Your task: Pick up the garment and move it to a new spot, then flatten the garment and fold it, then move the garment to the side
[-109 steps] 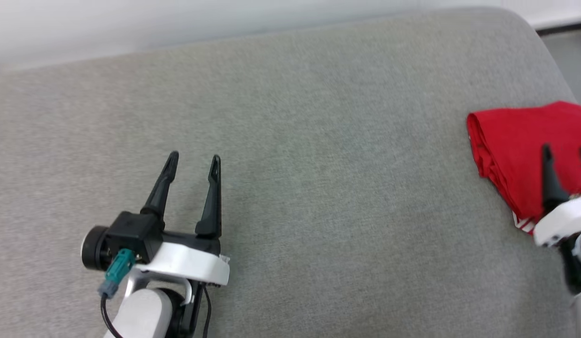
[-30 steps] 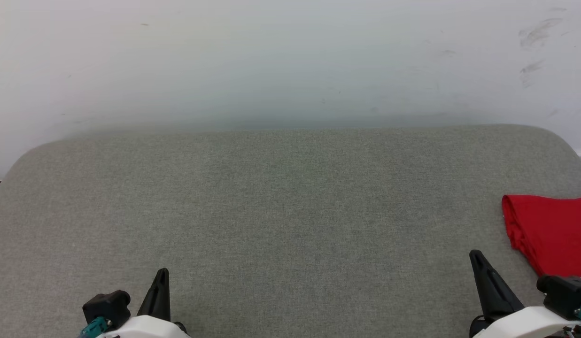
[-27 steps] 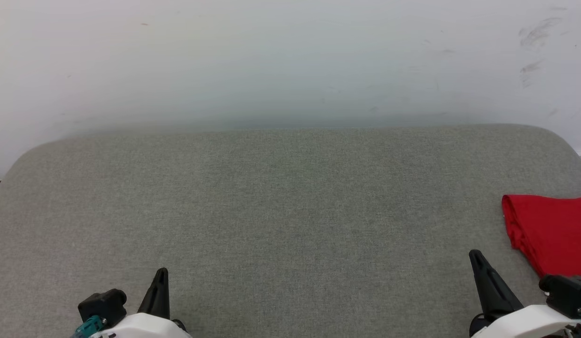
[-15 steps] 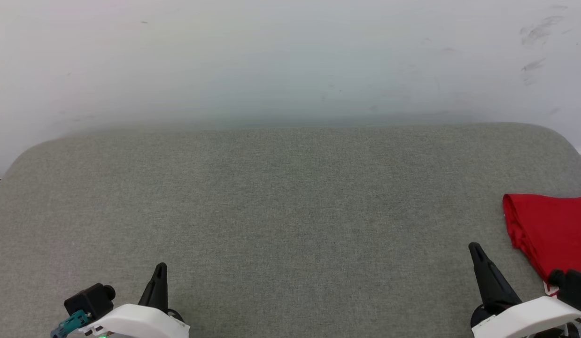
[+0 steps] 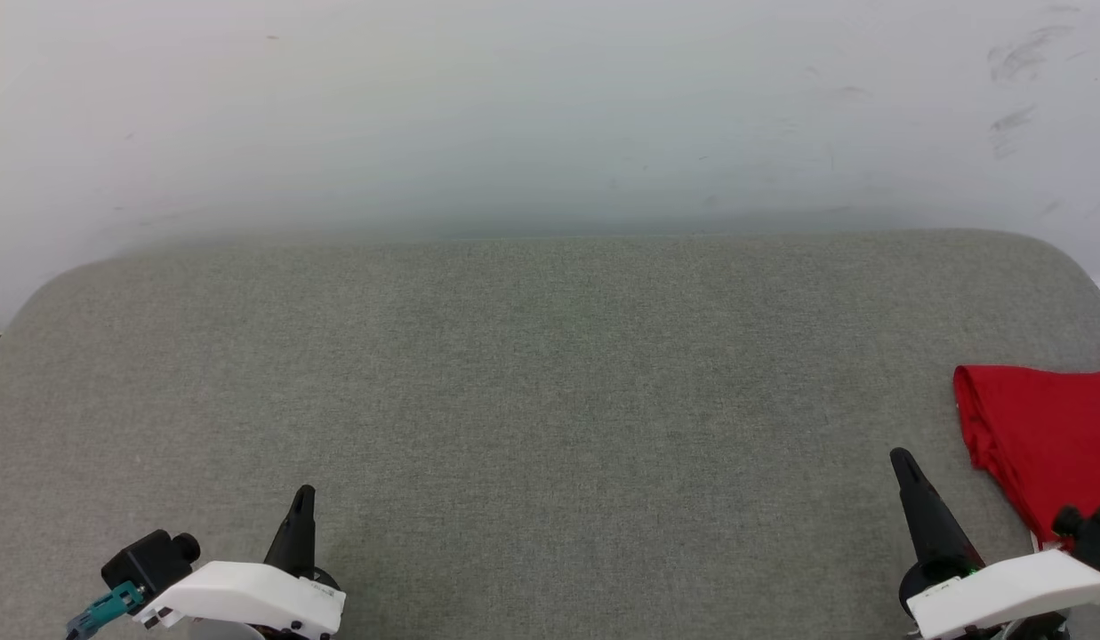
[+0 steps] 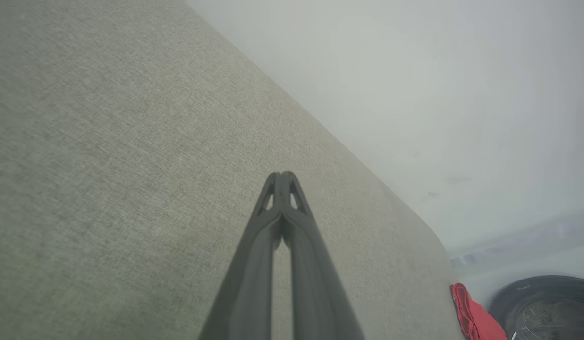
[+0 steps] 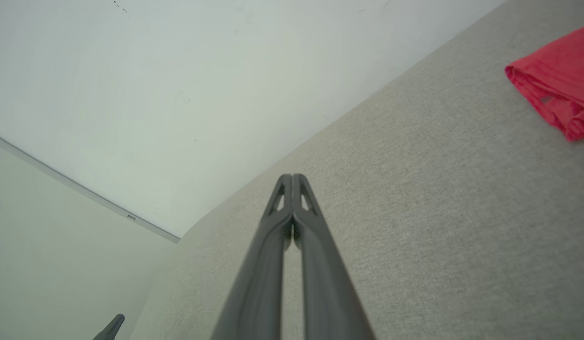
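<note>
Garment [image 5: 1043, 436], folded red jersey shirt, lying at right edge of grey fabric cushion [image 5: 550, 400]. My dark two-fingered left gripper [image 6: 282, 175] and right gripper [image 7: 292, 177], spread earlier, now sitting pressed together, empty, pulling back; task looking finished.

No writing, label, brand, number or sign can be read in any of the views. The folded red cloth garment [image 5: 1043, 436] turns mostly plain red fabric towards the cameras, in the head view and in both wrist views alike.
</note>
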Available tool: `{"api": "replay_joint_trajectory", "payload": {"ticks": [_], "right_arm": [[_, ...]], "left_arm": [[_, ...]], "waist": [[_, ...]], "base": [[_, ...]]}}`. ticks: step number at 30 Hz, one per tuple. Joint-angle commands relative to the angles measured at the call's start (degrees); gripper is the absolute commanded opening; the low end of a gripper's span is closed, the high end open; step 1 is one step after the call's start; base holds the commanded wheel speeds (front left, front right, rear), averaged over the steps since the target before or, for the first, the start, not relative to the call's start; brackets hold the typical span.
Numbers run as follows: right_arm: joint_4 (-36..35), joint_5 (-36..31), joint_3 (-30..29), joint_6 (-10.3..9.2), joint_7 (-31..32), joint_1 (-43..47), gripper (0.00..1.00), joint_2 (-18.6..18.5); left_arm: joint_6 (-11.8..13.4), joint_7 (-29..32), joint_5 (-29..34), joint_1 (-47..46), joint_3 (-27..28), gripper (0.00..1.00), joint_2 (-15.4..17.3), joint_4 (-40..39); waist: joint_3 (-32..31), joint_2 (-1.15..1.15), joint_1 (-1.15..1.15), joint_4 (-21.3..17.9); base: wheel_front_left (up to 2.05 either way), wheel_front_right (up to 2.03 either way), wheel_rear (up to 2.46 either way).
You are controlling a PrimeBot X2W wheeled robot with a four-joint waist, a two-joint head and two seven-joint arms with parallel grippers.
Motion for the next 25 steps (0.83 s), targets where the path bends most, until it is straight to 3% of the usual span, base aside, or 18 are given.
{"api": "replay_joint_trajectory", "payload": {"ticks": [1, 25], "right_arm": [[0.0, 2.6, -0.1, -0.01, -0.1, -2.0, 0.00, -0.5], [4.2, 18.2, -0.8, -0.01, 0.4, -4.8, 0.00, -0.6]], "left_arm": [[-0.7, 0.5, -2.1, -1.9, 0.9, 0.00, -0.3, -0.5], [-3.6, 4.6, -15.0, -3.4, 4.9, 0.00, -2.6, 0.0]], "waist": [[0.1, 0.00, 0.00, 0.0], [0.6, 0.00, 0.00, 0.2]], "base": [[0.00, 0.00, 0.00], [0.00, 0.00, 0.00]]}}
